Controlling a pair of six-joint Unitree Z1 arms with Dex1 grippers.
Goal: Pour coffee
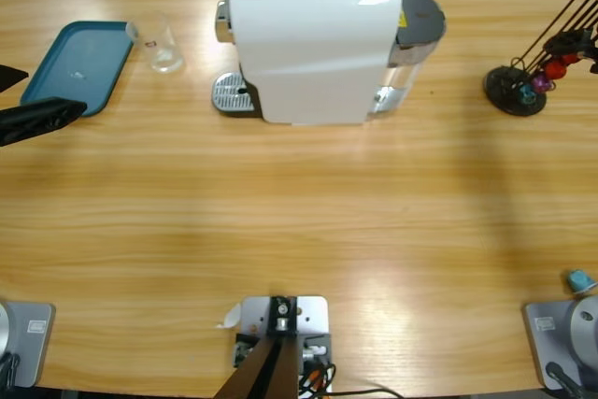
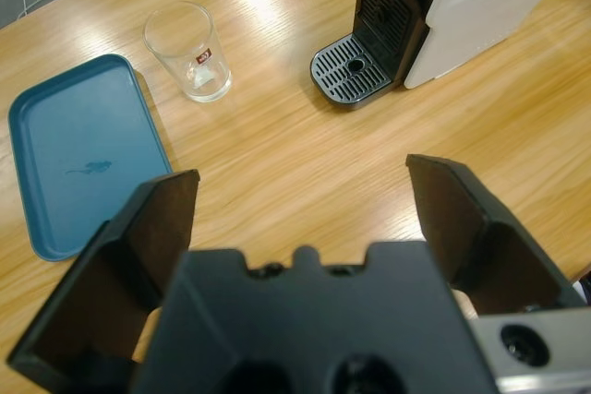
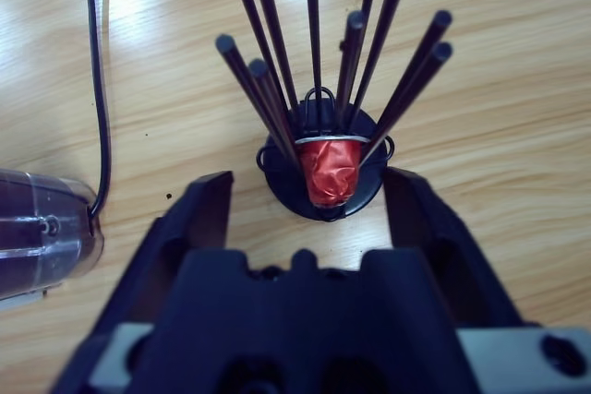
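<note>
Left jaws (image 2: 300, 200) spread wide, empty, over bare table (image 2: 305, 154). Right jaws (image 3: 309, 205) open too, gripping nothing, lined up on red capsule (image 3: 329, 170) in the rack (image 3: 319, 149). Glass (image 2: 189, 51) upright just beside blue tray (image 2: 78, 154), well apart from machine (image 2: 434, 16) and its drip grate (image 2: 354, 71); looks empty, no coffee visible anywhere. Probably light, rigid, slick, breakable: grip mid-wall across the diameter, gentle squeeze, keep upright. Capsule small, light, foil likely dents: pinch at sides.
</note>
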